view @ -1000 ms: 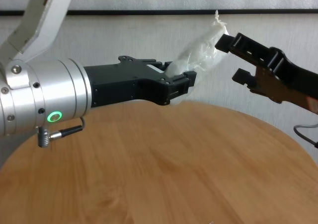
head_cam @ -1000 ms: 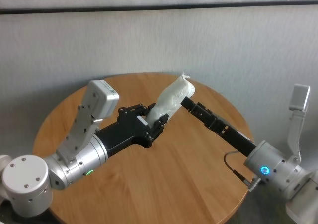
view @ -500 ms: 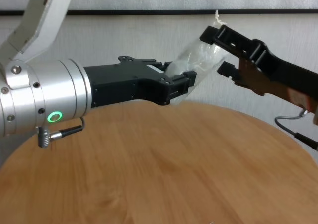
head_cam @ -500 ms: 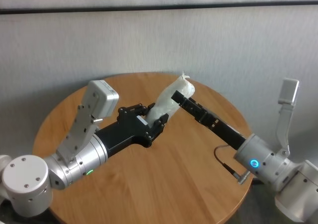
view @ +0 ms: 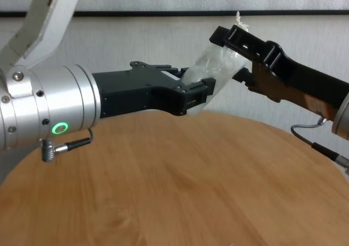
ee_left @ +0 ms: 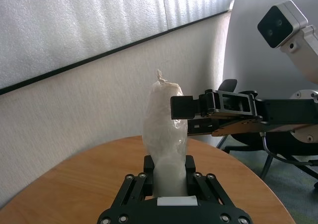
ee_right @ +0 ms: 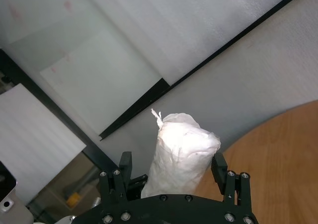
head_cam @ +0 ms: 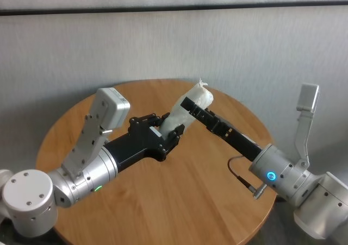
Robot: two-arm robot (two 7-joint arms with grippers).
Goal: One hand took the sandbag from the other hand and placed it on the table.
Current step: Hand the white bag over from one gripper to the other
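Broadly, the large round table (head_cam: 179, 201) of light brown wood grain fills the lower part of the head view, with both arms reaching over it. From the robot's left comes the thick silver cylindrical wrist with a green glowing ring, carrying the black two-finger left hand (head_cam: 169, 132), which is clamped on the lower end of the white, lumpy, sausage-shaped plastic sandbag (head_cam: 187, 112). The sandbag is held in the air above the far half of the table, tilted up with its small twisted tip (head_cam: 203, 83) at the top. From the robot's right, the silver wrist with a blue glowing ring brings the black right hand (head_cam: 191, 106) level with the sandbag's upper half; its fingers (ee_right: 125, 168) stand spread wide, one on each side of the bag with gaps showing.
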